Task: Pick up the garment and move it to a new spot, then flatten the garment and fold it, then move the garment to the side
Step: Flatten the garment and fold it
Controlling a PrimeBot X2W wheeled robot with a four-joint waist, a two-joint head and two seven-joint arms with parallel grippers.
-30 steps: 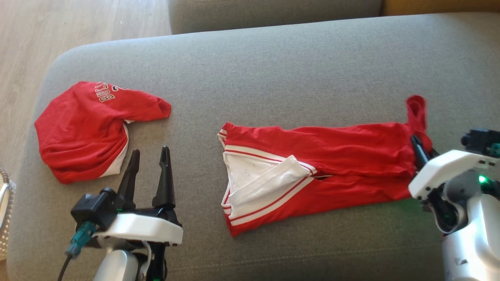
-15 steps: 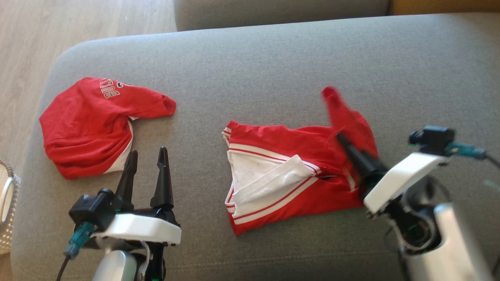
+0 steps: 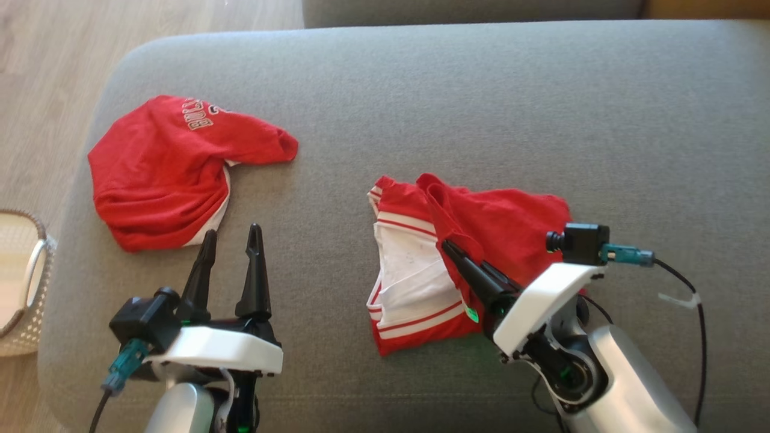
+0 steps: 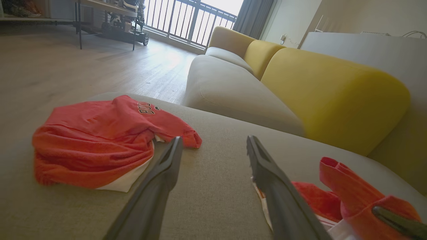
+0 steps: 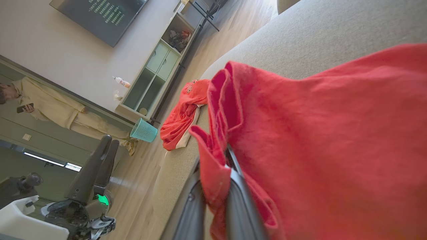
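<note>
The garment [image 3: 511,222], red with white panels and red-and-white stripes, lies at the middle of the grey sofa seat [image 3: 481,90]. Its right part is drawn up and over toward the left. My right gripper [image 3: 448,248] is shut on a fold of its red cloth above the white panel. In the right wrist view the red garment [image 5: 317,133] is pinched between the right gripper [image 5: 218,170] fingers. My left gripper [image 3: 231,237] stands open and holds nothing, low on the seat to the left. The left wrist view shows the left gripper [image 4: 213,143] open, the garment [image 4: 343,193] to its right.
A second red garment with lettering [image 3: 174,168] lies crumpled at the seat's left end. A woven basket [image 3: 24,276] stands on the floor at the left edge. A yellow sofa back [image 4: 333,90] is behind. A person [image 5: 50,106] stands far off by a teal bin [image 5: 143,131].
My right gripper has swept left, carrying the garment's right end over its middle, so the garment now lies shorter. The left gripper has stayed put. The camera has shifted slightly.
</note>
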